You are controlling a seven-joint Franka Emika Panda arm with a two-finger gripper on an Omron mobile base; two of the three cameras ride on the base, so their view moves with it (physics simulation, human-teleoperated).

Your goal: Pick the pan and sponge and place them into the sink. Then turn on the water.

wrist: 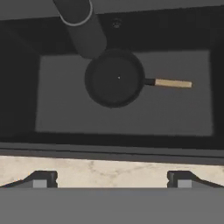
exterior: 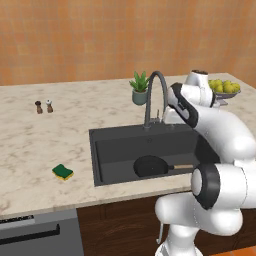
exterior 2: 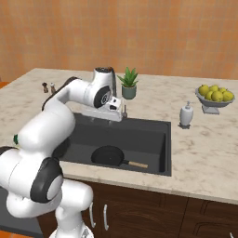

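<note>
Pan in the sink — sponge on counter, left.

We see a matt black pan with a pale wooden-looking handle, a matt dark grey sink, and a smooth, marbled stone-like bench.

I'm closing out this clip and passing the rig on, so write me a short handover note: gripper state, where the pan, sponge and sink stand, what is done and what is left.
Gripper: open, holding nothing, up over the sink's front edge.
Pan: lying flat on the floor of the sink, handle pointing to the robot's right. Done.
Sponge: on the counter to the left of the sink, near the front edge, untouched. Still to be picked and put in the sink.
Faucet: arched over the back of the basin; no stream falls from it. Water still to be turned on.
</note>
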